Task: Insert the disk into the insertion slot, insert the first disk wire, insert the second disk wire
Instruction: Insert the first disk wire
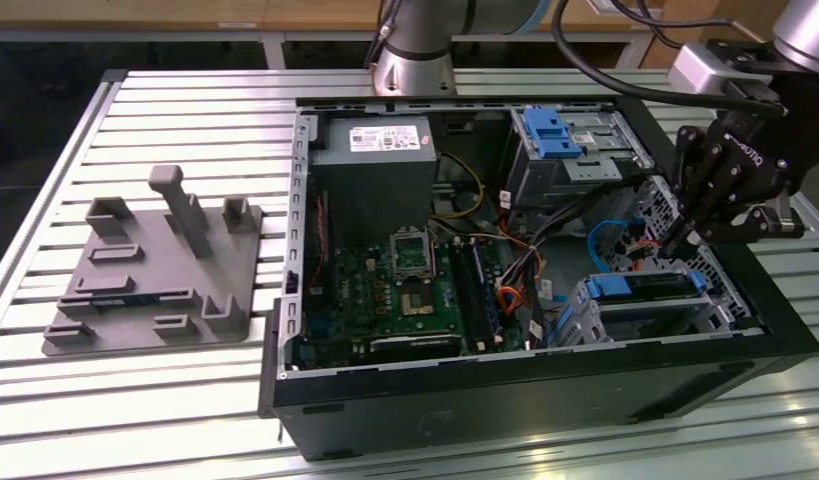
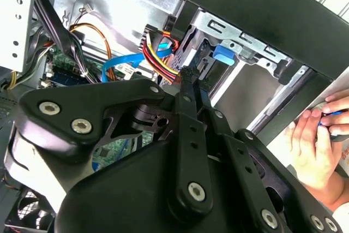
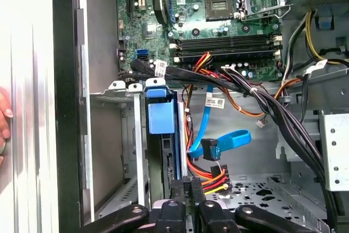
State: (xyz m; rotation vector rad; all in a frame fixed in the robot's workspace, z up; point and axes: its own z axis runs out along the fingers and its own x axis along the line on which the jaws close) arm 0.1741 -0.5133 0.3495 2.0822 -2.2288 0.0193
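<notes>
Tool (image 1: pixel 680 243) hung inside the open case (image 1: pixel 516 385) in the exterior view, fingers pressed together to a point. It was hemmed between cables and the case wall on that view's right. One disk (image 1: pixel 643 288) sat in the slot (image 1: pixel 716 300) just below the tip. One grey fixture (image 1: pixel 156 280) lay on the surface (image 1: pixel 142 400), well apart.

In the second wrist view the closed tool (image 2: pixel 190 75) ended just beside the red and yellow wires, with the one blue cable (image 2: pixel 117 68) beyond. Two hands (image 2: pixel 313 135) rested outside the case.

In the first wrist view the tool (image 3: pixel 188 189) stood between the disk (image 3: pixel 163 121) and the red and yellow wires; whether it pinched anything could not be told. The blue cable (image 3: pixel 232 139) looped nearby, its dark plug near the disk.
</notes>
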